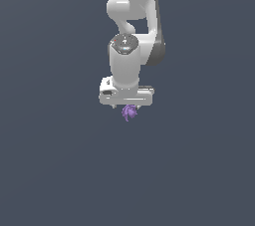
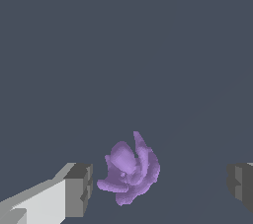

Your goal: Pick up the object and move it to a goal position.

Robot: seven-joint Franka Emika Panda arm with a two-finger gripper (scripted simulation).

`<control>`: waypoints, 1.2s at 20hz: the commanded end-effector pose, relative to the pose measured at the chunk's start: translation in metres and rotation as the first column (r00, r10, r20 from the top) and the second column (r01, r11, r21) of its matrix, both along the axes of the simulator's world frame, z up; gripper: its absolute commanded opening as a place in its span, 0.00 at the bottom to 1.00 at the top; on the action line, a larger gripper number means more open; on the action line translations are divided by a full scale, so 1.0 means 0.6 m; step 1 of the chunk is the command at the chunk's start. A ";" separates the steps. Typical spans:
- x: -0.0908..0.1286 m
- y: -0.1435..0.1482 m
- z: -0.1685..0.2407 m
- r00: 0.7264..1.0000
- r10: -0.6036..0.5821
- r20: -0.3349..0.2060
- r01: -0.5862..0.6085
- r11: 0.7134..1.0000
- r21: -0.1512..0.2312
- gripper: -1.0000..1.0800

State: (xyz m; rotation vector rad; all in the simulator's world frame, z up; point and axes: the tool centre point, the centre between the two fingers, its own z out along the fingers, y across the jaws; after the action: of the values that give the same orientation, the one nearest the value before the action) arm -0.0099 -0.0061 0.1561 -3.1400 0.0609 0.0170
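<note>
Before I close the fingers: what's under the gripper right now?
The purple object sits below the open gripper, nearer one finger, touching neither. Only plain grey surface lies around it; its underside is hidden.

The arm (image 1: pixel 133 1) was glossy white with rounded links and dark grey joint bands. A dark cap with small red marks topped the wrist. The gripper (image 1: pixel 127 106) body was white and boxy; finger pads (image 2: pixel 79 189) were grey.

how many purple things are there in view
1. The purple object sits just under the claw; in the wrist view it lies between the open fingers, nearer one. Nothing else purple shows.
</note>
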 end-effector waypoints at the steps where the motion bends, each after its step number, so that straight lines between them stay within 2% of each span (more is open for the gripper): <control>1: 0.000 0.000 0.000 1.000 0.000 0.000 0.000 1.000 0.000 0.96; 10: -0.011 -0.032 -0.005 1.000 -0.001 -0.025 0.001 1.000 0.004 0.96; 17: -0.011 -0.030 -0.006 1.000 -0.009 -0.024 0.009 1.000 0.004 0.96; 24: -0.017 -0.024 -0.015 0.997 -0.080 -0.023 0.080 0.997 0.003 0.96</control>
State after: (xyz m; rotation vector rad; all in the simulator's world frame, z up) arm -0.0190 -0.0215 0.1487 -3.1327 0.1573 0.0530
